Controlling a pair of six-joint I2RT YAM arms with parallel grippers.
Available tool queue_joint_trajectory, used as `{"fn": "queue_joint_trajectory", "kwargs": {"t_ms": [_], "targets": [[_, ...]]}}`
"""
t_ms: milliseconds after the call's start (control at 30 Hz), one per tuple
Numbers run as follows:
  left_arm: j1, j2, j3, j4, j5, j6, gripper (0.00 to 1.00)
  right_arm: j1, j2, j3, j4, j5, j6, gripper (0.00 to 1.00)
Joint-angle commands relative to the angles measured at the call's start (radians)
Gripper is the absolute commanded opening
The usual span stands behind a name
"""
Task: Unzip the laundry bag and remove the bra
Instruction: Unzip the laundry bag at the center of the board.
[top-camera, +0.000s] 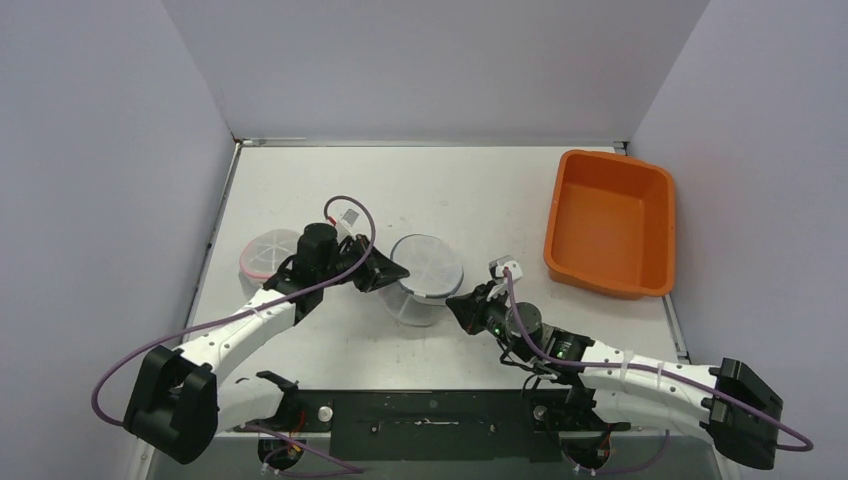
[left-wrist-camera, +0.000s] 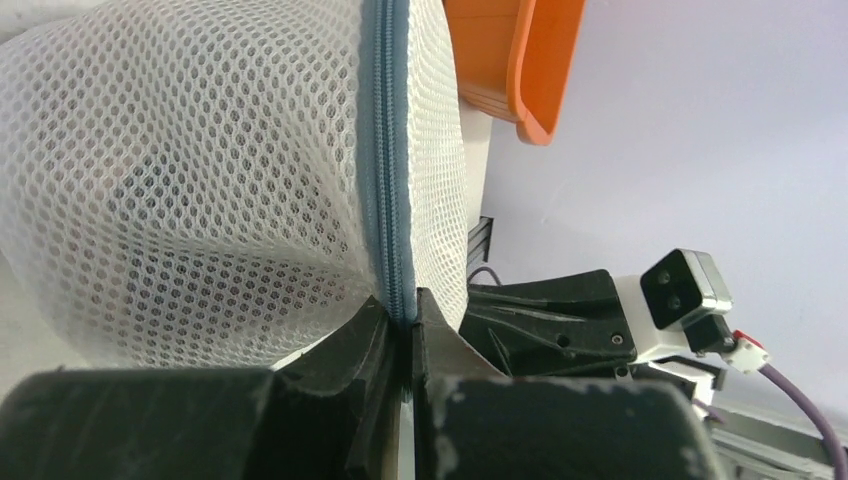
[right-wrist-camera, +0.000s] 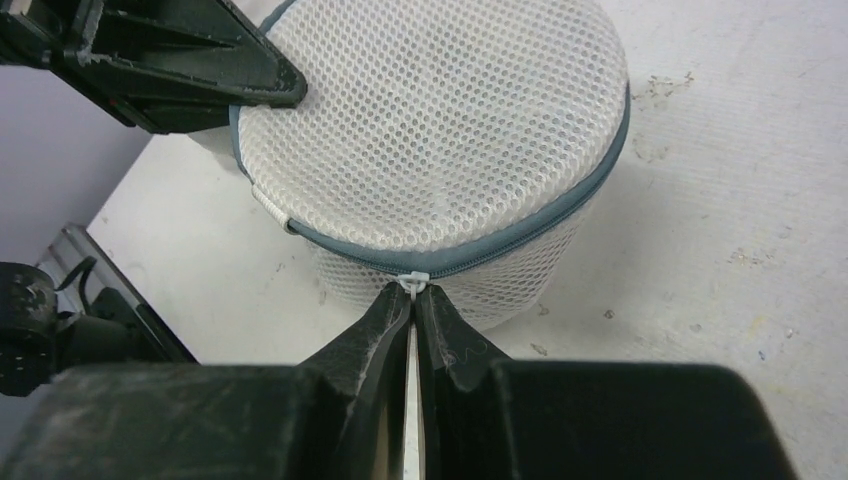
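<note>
White mesh drum laundry bag (top-camera: 428, 262), still zipped: left gripper (left-wrist-camera: 408, 318) clamps its seam, right gripper (right-wrist-camera: 413, 298) pinches the white zipper pull (right-wrist-camera: 413, 281), ready to drag round the rim.

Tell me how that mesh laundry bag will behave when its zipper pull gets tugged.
Probably floppy: the mesh laundry bag puckers where the left end effector pinches its zipper seam. Likely light, being open mesh, so it may slide or tip toward the right end effector on the zipper pull unless held.

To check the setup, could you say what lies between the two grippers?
The laundry bag, in the top view; left gripper and right gripper both pinch it.
</note>
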Motion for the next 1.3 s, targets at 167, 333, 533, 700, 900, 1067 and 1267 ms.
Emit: {"fn": "queue_joint_trajectory", "kwargs": {"t_ms": [167,333,533,700,900,1067,1267], "targets": [[-0.046,0.094,0.131,0.173,-0.117,0.186,0.02,0.166,-0.01,-0.009,-0.01,0.297,-0.024,0.05],[-0.059,0.124,0.126,0.148,-0.155,0.186,0.53,0.209,0.028,-0.02,0.036,0.391,0.008,0.05],[-0.064,-0.018,0.037,0.033,-0.248,0.177,0.98,0.216,0.083,-0.001,0.071,0.395,0.002,0.05],[-0.07,-0.205,-0.054,-0.086,-0.356,0.114,0.96,0.221,0.149,0.031,0.105,0.369,-0.007,0.05],[-0.1,-0.433,-0.151,-0.196,-0.468,0.025,0.96,0.227,0.221,0.067,0.139,0.332,-0.022,0.05],[-0.231,-0.564,-0.29,-0.061,-0.601,-0.09,0.98,0.229,0.256,0.066,0.166,0.323,-0.019,0.05],[-0.343,-0.388,-0.254,0.052,-0.604,-0.106,0.85,0.23,0.316,0.096,0.195,0.294,-0.027,0.05]]}}
